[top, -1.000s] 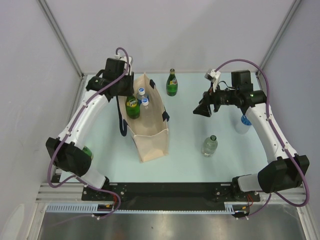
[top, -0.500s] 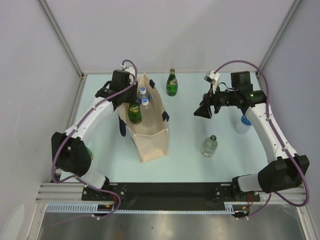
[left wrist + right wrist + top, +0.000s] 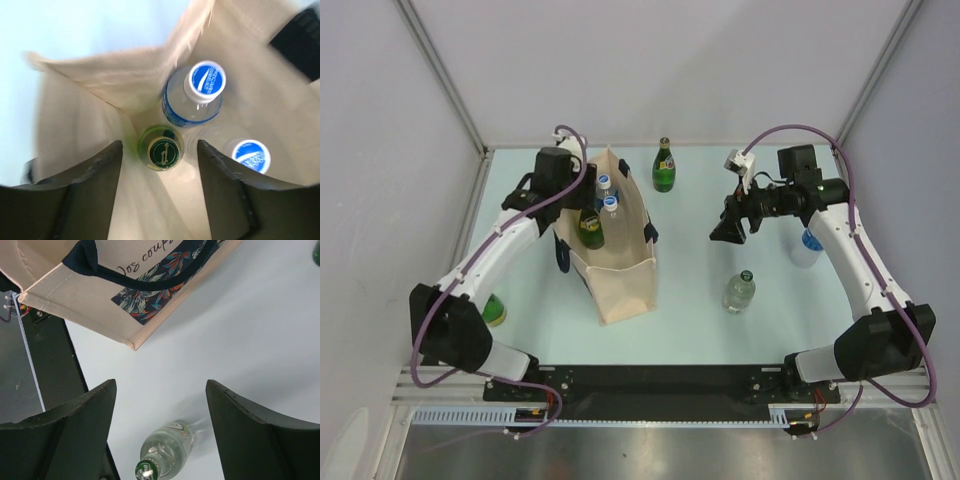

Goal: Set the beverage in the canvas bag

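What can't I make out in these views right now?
Top view: green bottle by the left arm base, mostly hidden by that arm.
Top view: blue-capped clear bottle, half behind the right arm.
Right wrist view: green-capped clear bottle, cut by the bottom edge.

Table (image 3: pixel 700 315) bears canvas bag (image 3: pixel 625 280), green bottle (image 3: pixel 663 168) and clear bottle (image 3: pixel 739 291).

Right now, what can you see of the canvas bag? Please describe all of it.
The canvas bag is a beige cloth tote with dark navy handles and a floral patch with script on one side. It stands upright and open on the table. Inside stand a green bottle and two clear blue-capped bottles.
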`<state>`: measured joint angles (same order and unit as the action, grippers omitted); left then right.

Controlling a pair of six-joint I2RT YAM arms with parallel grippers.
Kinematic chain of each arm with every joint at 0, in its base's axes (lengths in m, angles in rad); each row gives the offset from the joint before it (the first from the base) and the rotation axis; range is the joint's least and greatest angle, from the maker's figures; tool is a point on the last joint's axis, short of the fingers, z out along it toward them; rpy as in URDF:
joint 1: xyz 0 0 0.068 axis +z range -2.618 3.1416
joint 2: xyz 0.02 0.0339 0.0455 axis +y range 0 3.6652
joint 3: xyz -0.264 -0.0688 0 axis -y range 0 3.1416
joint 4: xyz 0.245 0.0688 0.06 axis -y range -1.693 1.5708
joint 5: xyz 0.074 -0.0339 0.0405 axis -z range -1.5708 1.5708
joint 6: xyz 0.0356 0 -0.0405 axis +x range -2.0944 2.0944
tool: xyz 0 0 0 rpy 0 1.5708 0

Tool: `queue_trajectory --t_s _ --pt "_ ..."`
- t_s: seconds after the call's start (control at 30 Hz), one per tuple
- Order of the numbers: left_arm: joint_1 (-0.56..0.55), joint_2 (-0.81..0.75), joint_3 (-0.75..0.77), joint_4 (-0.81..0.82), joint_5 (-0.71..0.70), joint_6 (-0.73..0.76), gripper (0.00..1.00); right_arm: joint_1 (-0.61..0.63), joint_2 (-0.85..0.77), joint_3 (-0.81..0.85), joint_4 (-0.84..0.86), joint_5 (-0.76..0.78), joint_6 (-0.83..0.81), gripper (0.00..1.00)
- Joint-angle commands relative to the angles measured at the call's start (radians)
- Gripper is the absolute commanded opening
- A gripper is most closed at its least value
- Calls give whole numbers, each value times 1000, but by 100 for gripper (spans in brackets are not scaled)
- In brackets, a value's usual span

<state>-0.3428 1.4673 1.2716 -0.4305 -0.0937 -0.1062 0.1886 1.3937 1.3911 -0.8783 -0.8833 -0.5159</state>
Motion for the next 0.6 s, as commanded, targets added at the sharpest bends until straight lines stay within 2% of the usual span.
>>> queue_trajectory --t_s 0.0,0.13,0.27,0.43,0.57 --pt "2 -126 75 61 -47 -12 70 3 -1 77 -85 -42 -93 79" --pt "2 -177 136 9 -43 -12 81 3 -18 103 -145 -54 -165 82" --pt "2 -242 160 -39 -9 -42 88 3 -42 117 -252 -62 -280 85" --pt "2 -364 89 -57 18 -118 95 -11 -99 88 -341 -37 -337 87" --pt "2 -482 25 -79 18 -161 98 -35 -142 46 -415 33 -372 87"
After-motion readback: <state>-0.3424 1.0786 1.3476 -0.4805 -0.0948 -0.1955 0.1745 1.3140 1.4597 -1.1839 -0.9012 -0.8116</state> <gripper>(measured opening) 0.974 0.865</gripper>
